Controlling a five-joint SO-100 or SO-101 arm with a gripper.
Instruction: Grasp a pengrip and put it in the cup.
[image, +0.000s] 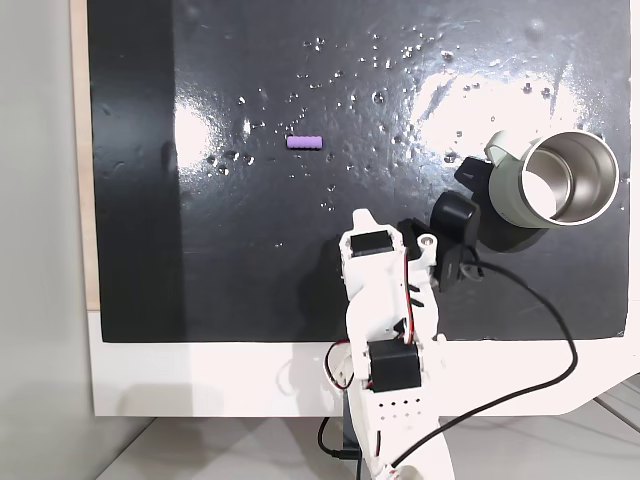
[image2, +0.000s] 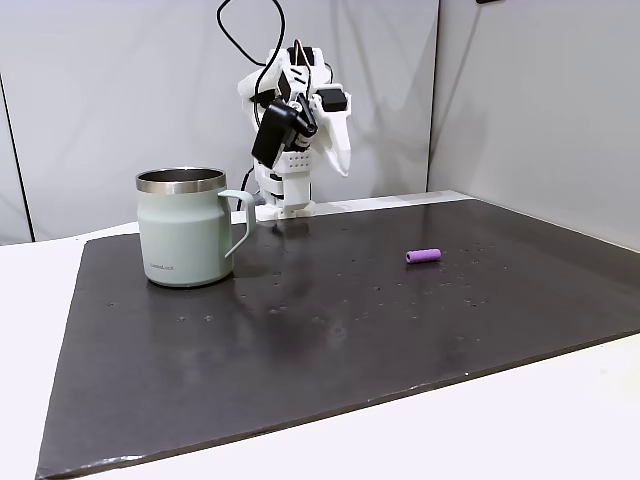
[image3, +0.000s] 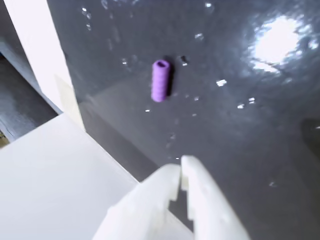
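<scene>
I see the ribbed purple pengrip lying alone on my glossy black mat, nothing blocking it. My white gripper is clenched and empty, with the steel-lined cup well apart.

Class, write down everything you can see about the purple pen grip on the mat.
The pen grip is a small light-purple tube with ribs along its length and an open end, seen in the wrist view. It looks soft, like rubber. It lies flat on its side on the black mat, alone: nothing else touches it. The cup stands well away, and the gripper, fingertips together, is off it.
</scene>
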